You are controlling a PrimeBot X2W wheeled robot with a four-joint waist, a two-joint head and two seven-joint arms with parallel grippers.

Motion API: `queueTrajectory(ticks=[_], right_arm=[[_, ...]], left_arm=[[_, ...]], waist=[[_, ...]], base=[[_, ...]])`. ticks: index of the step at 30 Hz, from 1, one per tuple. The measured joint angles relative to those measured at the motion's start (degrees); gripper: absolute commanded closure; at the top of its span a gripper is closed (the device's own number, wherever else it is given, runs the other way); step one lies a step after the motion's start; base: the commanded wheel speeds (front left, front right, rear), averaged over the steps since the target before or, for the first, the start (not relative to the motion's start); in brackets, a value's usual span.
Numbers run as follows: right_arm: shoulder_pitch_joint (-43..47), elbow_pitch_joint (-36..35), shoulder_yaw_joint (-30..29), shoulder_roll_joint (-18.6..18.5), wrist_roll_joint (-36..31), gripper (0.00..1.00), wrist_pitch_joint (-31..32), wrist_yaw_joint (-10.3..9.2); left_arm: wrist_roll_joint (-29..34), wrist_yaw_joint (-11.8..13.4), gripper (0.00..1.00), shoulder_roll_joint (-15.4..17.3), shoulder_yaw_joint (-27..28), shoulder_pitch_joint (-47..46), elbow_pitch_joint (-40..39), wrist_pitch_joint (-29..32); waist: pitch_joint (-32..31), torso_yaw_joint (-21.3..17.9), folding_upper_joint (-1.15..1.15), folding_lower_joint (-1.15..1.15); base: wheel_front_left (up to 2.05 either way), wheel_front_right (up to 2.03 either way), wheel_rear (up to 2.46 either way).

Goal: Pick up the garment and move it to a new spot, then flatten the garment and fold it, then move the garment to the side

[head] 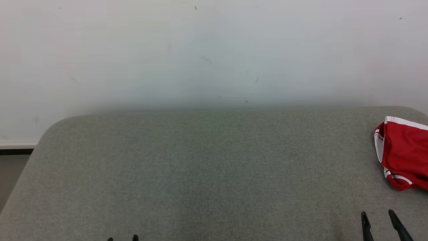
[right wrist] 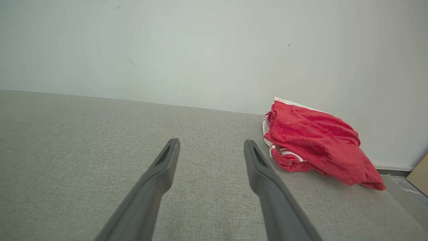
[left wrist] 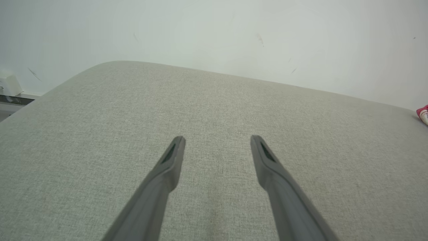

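A red garment (head: 404,152) with white trim lies bunched at the far right edge of the grey fabric surface (head: 207,167), partly cut off by the head view's border. In the right wrist view the garment (right wrist: 317,144) is a crumpled heap ahead and to the right of my right gripper (right wrist: 211,143), which is open and empty, apart from the cloth. In the head view my right gripper (head: 378,214) sits at the lower right, below the garment. My left gripper (left wrist: 217,139) is open and empty over bare fabric; its tips (head: 122,238) just show at the bottom edge.
A pale wall (head: 214,50) rises right behind the grey surface. The surface has rounded far corners, and a strip of floor with a baseboard (head: 16,149) shows past its left side. A tan board (right wrist: 418,174) leans at the right beyond the surface's edge.
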Motion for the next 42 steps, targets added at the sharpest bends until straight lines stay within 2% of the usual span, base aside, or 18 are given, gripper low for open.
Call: queueTrajectory(ticks=[11, 32, 33, 37, 42], right_arm=[[0.0, 0.2, 0.2, 0.5, -0.1, 0.0, 0.0, 0.0], [0.0, 0.3, 0.6, 0.7, -0.1, 0.0, 0.0, 0.0], [0.0, 0.4, 0.7, 0.7, -0.1, 1.0, 0.0, 0.0], [0.2, 2.5, 0.9, 1.1, 0.0, 1.0, 0.4, 0.0], [0.0, 3.1, 0.4, 1.2, 5.4, 1.0, 2.4, 0.0]], left_arm=[[0.1, -0.5, 0.0, 0.0, -0.8, 0.3, -0.4, 0.0], [0.1, -1.5, 0.0, 0.0, -1.0, 0.3, -0.9, 0.0], [0.1, -1.5, 1.0, 0.0, -1.1, 0.3, -0.7, 0.0], [-0.2, -1.5, 1.0, -0.3, -1.4, 0.6, 1.2, 0.1], [-5.2, -1.8, 1.0, -0.3, -0.9, 0.3, 1.7, 1.6]], waist=[[0.0, 1.1, 0.0, 0.0], [0.2, 0.1, 0.0, 0.01], [0.2, 0.1, 0.0, 0.01], [0.2, 0.2, 0.0, 0.0], [0.3, 0.3, 0.0, 0.01]], base=[[0.0, 0.0, 0.0], [0.0, 0.0, 0.0], [0.0, 0.0, 0.0], [0.0, 0.0, 0.0], [0.0, 0.0, 0.0]])
